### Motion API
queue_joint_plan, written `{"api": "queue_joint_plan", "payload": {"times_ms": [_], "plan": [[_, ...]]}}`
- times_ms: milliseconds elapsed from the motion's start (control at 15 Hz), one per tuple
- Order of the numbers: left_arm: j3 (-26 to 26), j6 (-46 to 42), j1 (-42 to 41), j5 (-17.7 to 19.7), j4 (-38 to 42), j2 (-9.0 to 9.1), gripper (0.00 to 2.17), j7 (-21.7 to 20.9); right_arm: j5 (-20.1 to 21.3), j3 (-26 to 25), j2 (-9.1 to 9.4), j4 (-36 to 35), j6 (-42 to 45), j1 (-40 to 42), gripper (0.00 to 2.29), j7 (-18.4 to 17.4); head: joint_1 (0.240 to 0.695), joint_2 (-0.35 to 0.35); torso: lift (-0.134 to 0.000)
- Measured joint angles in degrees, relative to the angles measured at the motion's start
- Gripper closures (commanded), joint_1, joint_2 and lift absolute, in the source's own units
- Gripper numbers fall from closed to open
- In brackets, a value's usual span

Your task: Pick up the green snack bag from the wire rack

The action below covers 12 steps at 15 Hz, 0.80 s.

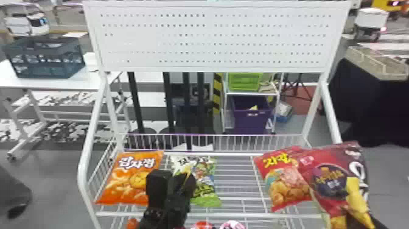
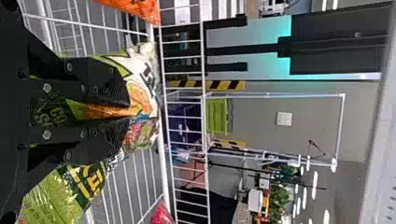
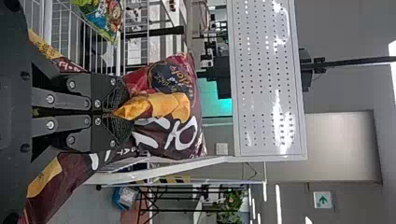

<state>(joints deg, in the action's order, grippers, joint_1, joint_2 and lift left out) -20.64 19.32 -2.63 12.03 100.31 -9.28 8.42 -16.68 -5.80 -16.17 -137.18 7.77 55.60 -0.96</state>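
I judge the grasp to be the step in hand: my left gripper (image 2: 128, 113) has its 2 black fingers clamped on the green snack bag (image 1: 204, 185), pinching a fold. The bag lies on the wire rack (image 1: 121, 214), beyond my fingertips and to their right in the head view. Next calls for a straight lift, clear of the orange snack bag (image 1: 129, 179) just left. My right gripper (image 3: 122, 113) is clamped on the dark red snack bag (image 3: 170, 86).

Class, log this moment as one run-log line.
left gripper: pinching green snack bag, over wire rack | right gripper: pinching maroon snack bag | lift-off: cannot tell
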Motion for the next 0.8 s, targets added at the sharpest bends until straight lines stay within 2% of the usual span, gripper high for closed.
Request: {"api": "queue_joint_plan", "payload": {"times_ms": [267, 467, 600, 800], "plan": [[0.77, 0.69, -6.19, -0.52, 11.16, -1.38, 2.14, -0.23, -0.11, 0.20, -0.15, 0.31, 0.00, -0.35, 2.19, -0.01, 0.499, 0.000, 0.000], [3.35, 0.46, -14.44, -0.27, 21.33, -4.03, 2.14, -0.10, -0.22, 0.49, -0.35, 0.86, 0.00, -0.80, 2.19, -0.03, 0.499, 0.000, 0.000], [6.62, -2.46, -21.96, -0.11, 28.07, -5.87, 2.14, 0.04, -0.29, 0.71, -0.53, 1.32, 0.00, -1.22, 2.19, -0.02, 0.499, 0.000, 0.000], [12.19, -11.62, -32.73, -0.06, 33.54, -6.87, 2.14, -0.70, -0.49, 0.91, -0.81, 1.90, 0.00, -1.87, 2.19, -0.07, 0.499, 0.000, 0.000]]}}
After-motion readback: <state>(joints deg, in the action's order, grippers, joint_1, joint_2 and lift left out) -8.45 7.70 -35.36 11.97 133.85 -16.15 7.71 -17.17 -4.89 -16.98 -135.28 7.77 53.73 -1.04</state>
